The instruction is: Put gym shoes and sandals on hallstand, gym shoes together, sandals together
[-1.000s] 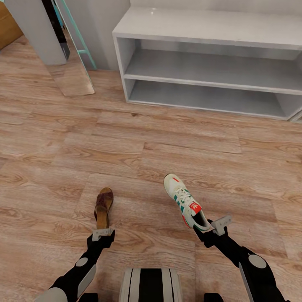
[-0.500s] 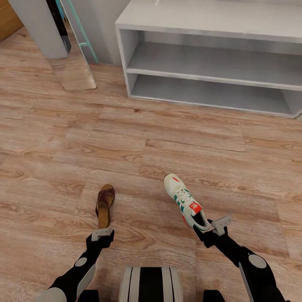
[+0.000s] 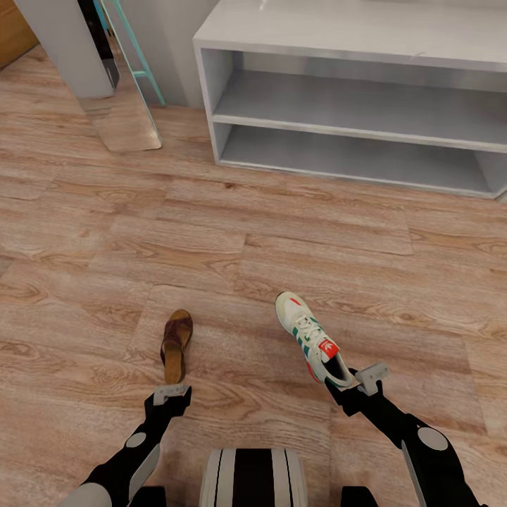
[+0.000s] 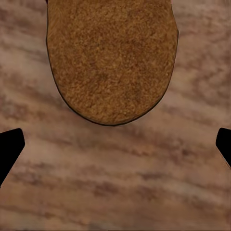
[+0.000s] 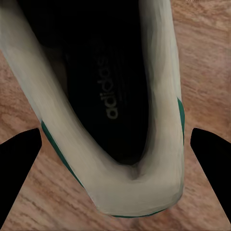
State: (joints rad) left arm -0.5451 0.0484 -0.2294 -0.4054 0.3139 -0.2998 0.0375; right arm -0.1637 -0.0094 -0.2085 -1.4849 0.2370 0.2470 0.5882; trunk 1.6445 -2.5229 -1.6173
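Note:
A brown sandal shows just ahead of my left gripper, over the corridor floor. In the left wrist view its tan sole lies beyond my left gripper, whose black fingertips stand wide apart with only floor between them. My right gripper is shut on the heel of a white gym shoe with green stripes, held above the floor. The heel fills the space in my right gripper. The grey-white hallstand stands ahead, its two low shelves bare.
A grey pillar and a teal-framed leaning panel stand at the far left beside the rack. A strip of wooden furniture shows in the corner. My own base sits between the arms.
The camera has shifted a little: rack and floor slid slightly up in the picture, and the sandal with them. The gym shoe kept its place at the right gripper.

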